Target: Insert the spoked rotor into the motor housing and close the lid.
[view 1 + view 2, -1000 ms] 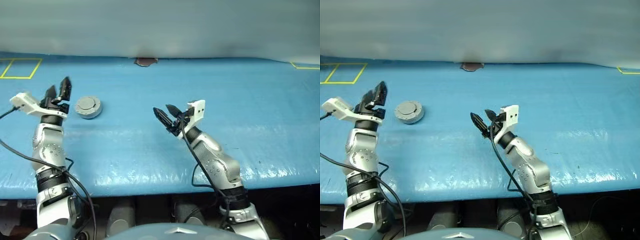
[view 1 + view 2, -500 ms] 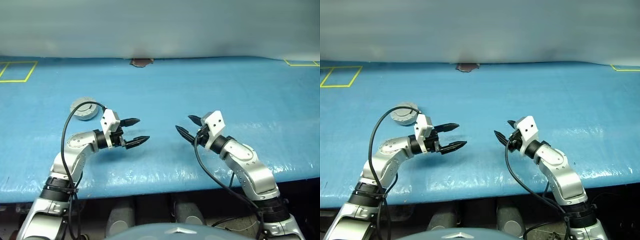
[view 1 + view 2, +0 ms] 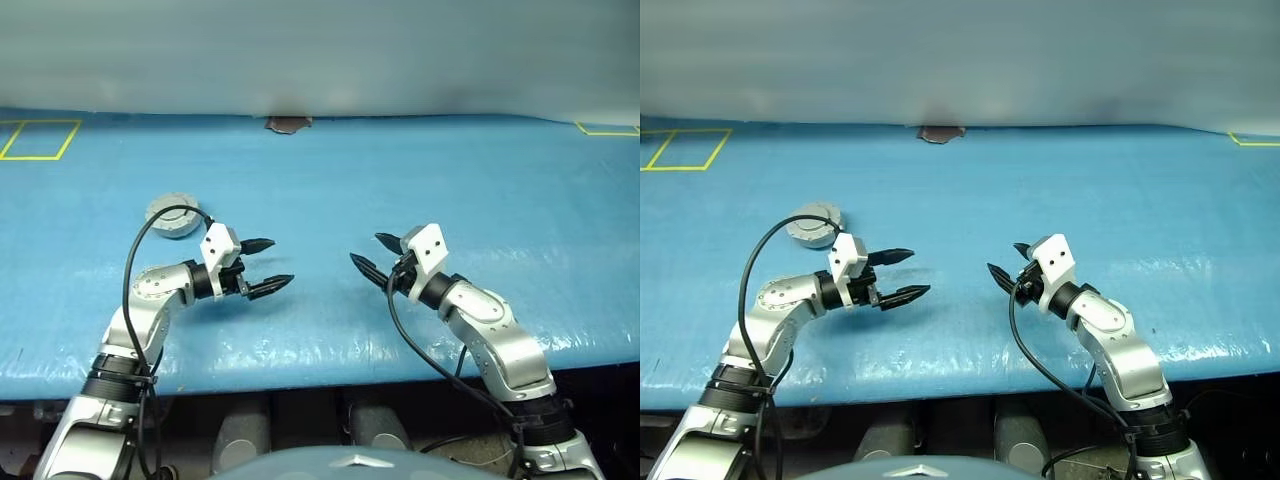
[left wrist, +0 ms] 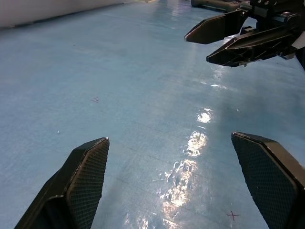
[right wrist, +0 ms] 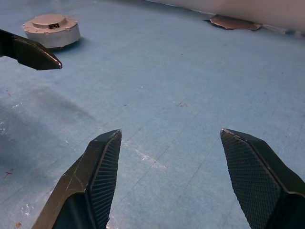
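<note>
The lid (image 3: 173, 216) is sitting closed on the round grey motor housing on the blue table (image 3: 480, 180), behind the left gripper (image 3: 269, 265) and not touching it. The right gripper (image 3: 370, 255) is hanging well apart. Both grippers are spreading their fingers wide, holding nothing.

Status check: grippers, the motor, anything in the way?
Left gripper open, empty. Right gripper open, empty. Motor closed on the table, behind left arm, untouched. Nothing between grippers.
</note>
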### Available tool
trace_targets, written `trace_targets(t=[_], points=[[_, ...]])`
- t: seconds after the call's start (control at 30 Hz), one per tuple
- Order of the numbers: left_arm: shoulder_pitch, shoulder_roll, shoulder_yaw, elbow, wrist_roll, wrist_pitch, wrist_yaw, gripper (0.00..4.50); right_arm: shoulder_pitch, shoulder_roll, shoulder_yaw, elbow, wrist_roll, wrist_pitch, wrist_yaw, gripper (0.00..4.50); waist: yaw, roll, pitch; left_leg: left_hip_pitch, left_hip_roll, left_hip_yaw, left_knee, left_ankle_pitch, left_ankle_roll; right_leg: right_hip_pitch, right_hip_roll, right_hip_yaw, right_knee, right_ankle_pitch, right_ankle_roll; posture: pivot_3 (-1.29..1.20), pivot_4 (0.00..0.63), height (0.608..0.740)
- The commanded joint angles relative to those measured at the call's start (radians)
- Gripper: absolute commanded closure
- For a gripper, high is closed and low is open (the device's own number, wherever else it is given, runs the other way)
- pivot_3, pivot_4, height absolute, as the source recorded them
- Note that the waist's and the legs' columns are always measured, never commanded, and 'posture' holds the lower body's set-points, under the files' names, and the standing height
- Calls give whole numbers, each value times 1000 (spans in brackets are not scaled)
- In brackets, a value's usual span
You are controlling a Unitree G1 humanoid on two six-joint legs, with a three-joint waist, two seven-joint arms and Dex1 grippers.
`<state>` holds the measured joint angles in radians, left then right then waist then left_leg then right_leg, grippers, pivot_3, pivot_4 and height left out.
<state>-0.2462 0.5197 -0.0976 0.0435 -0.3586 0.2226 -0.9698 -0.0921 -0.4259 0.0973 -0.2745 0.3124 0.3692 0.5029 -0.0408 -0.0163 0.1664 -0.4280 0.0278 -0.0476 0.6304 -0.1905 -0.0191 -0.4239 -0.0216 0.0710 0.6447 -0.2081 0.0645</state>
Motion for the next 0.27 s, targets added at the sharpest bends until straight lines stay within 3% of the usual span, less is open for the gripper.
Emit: trace_targets(t=[0.03, 0.27], points=[[-16, 5, 20, -37, 7, -15, 6, 41, -16, 10, -23, -17, -11, -30, 2, 1011, 2, 0, 0, 0, 0, 0, 0, 0, 0, 0, 0, 0, 0, 0, 0, 0, 150, 740], [-29, -5, 25, -47, 11, -15, 28, 41, -22, 24, -31, -17, -27, -41, -2, 1011, 4, 0, 0, 0, 0, 0, 0, 0, 0, 0, 0, 0, 0, 0, 0, 0, 150, 740]])
